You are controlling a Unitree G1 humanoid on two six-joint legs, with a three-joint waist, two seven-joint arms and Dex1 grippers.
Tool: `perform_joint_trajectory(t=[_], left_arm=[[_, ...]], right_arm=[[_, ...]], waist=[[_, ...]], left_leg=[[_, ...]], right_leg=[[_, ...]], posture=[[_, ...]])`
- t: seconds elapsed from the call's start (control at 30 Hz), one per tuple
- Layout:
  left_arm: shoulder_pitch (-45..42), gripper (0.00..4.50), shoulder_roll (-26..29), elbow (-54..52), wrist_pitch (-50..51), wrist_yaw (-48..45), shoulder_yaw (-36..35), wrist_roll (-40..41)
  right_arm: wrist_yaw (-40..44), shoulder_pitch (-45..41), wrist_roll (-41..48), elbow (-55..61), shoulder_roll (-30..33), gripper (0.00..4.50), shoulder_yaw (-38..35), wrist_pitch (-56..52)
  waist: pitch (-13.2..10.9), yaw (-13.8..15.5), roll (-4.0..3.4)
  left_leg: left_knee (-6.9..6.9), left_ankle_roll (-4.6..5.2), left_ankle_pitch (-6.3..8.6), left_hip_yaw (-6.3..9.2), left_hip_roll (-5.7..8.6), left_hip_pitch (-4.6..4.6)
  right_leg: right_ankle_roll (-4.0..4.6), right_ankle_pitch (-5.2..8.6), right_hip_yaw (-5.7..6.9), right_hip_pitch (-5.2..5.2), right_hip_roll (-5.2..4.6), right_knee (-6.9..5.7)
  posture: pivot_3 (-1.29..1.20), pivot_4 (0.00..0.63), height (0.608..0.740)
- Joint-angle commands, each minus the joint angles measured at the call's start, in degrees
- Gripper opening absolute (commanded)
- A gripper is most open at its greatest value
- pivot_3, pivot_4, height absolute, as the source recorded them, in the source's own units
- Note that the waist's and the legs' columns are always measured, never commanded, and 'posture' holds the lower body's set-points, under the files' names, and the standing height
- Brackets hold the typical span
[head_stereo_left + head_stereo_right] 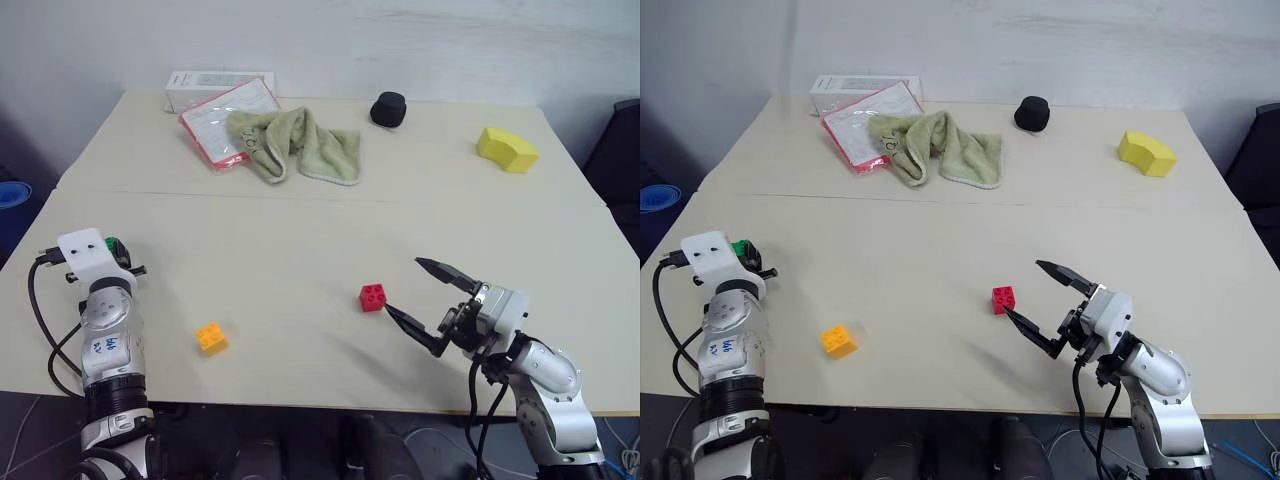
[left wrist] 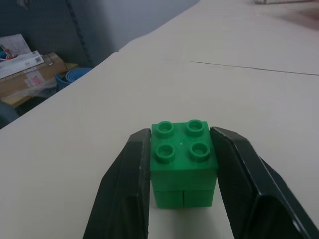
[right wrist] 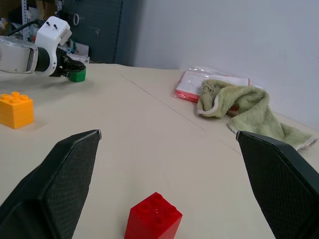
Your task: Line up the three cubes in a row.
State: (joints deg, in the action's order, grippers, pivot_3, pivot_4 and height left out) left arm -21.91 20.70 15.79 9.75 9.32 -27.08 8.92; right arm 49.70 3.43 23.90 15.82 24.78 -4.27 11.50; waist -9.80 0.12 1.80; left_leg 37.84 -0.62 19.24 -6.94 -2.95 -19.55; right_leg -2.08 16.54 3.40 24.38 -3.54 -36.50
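Green cube [image 2: 183,164] sits clamped in my left gripper [image 2: 182,172] near the bench's [image 1: 300,230] left edge, right gripper [image 1: 420,292] spread beside the red cube [image 1: 372,297].

Glossy plastic green cube [image 2: 183,164], matt table [image 1: 300,240], fluffy cloth towel [image 1: 290,143].

On the table [image 1: 300,230], the red cube [image 1: 372,297] sits just left of the right gripper [image 1: 418,293], fingers spread; the orange-yellow cube [image 1: 211,337] lies near-left; a green cube [image 1: 112,246] peeks past the left gripper [image 1: 118,252]; a towel [image 1: 290,143] lies far.

No legible text anywhere
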Motion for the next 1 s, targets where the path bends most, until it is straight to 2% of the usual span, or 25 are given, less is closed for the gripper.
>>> perform_joint_trajectory(t=[0.03, 0.2, 0.27, 0.33, 0.43, 0.53, 0.7, 0.83, 1.0], left_arm=[[-1.7, 1.45, 2.2, -3.5, -4.5, -11.1, 3.1, 3.5], [-3.8, 1.45, 9.5, -9.1, -2.7, -44.1, 8.4, 17.7], [-6.5, 1.45, 13.2, -10.0, 4.6, -55.3, 9.9, 24.5], [-10.7, 1.45, 17.5, -8.6, 7.6, -67.9, 15.8, 24.9], [-15.2, 1.45, 19.1, -6.6, 6.8, -79.2, 24.0, 21.7], [-19.1, 1.45, 17.6, -3.9, 4.6, -85.2, 31.9, 16.5], [-22.7, 1.45, 12.2, 3.9, -1.3, -86.0, 39.6, 7.8], [-23.6, 1.45, 8.9, 8.2, -3.9, -88.2, 41.5, 5.7], [-24.4, 1.45, 4.6, 12.8, -7.5, -85.5, 42.7, 1.5]], right_arm=[[-0.6, 0.8, 0.3, 1.8, 0.0, 4.50, -0.8, 1.5], [0.0, 2.8, 0.9, 2.2, 2.0, 4.50, -2.7, 1.3], [1.0, 4.1, 1.3, 2.1, 3.5, 4.50, -3.8, 1.6], [2.9, 6.4, 2.4, 2.2, 5.5, 4.50, -5.7, 1.9], [5.7, 9.0, 3.5, 1.5, 8.4, 4.50, -8.3, 2.7], [7.7, 10.8, 4.0, 0.8, 10.7, 4.50, -11.1, 3.2], [6.6, 13.6, 4.1, 2.7, 10.7, 4.50, -14.0, 3.1], [4.3, 16.7, 3.7, 5.4, 9.4, 4.50, -14.3, 2.3], [2.2, 20.5, 2.7, 8.3, 8.1, 4.50, -14.0, 2.3]], waist=[[0.0, 0.0, 0.00], [0.0, -0.2, 0.00], [0.0, -0.3, -0.01], [0.0, -0.3, -0.06], [-0.1, -0.2, -0.15], [-0.1, -0.3, -0.14], [-0.1, -0.3, -0.13], [-0.1, -0.3, -0.12], [-0.1, -0.1, -0.12]], left_leg=[[0.00, 0.00, 0.00, 0.00, 0.00, -0.01], [0.00, -0.09, -0.04, 0.01, 0.00, -0.07], [0.01, -0.11, -0.06, 0.01, 0.00, -0.12], [0.01, -0.12, -0.07, 0.00, 0.01, -0.08], [0.02, -0.10, -0.07, -0.02, 0.08, -0.06], [0.04, -0.03, -0.07, -0.07, 0.13, -0.03], [0.08, -0.03, -0.07, -0.04, 0.13, -0.11], [0.09, -0.03, -0.08, -0.03, 0.09, -0.15], [0.15, 0.01, -0.07, 0.02, 0.11, -0.22]], right_leg=[[0.00, 0.00, 0.00, 0.00, 0.00, 0.01], [0.02, 0.01, 0.05, 0.05, 0.02, 0.01], [0.05, 0.03, 0.05, 0.08, 0.04, -0.01], [0.06, 0.03, 0.03, 0.07, 0.05, -0.01], [0.04, 0.05, 0.02, 0.03, 0.09, 0.00], [-0.01, 0.06, -0.08, 0.01, 0.11, -0.01], [-0.05, 0.07, -0.15, 0.06, 0.22, 0.00], [-0.07, 0.08, -0.18, 0.11, 0.23, -0.02], [-0.10, 0.09, -0.16, 0.12, 0.17, -0.02]], posture=[[0.00, 0.150, 0.740], [0.00, 0.150, 0.740], [0.00, 0.150, 0.740], [0.00, 0.150, 0.740], [0.00, 0.150, 0.740], [0.00, 0.150, 0.740], [0.00, 0.150, 0.740], [0.00, 0.150, 0.740], [0.00, 0.150, 0.740]])
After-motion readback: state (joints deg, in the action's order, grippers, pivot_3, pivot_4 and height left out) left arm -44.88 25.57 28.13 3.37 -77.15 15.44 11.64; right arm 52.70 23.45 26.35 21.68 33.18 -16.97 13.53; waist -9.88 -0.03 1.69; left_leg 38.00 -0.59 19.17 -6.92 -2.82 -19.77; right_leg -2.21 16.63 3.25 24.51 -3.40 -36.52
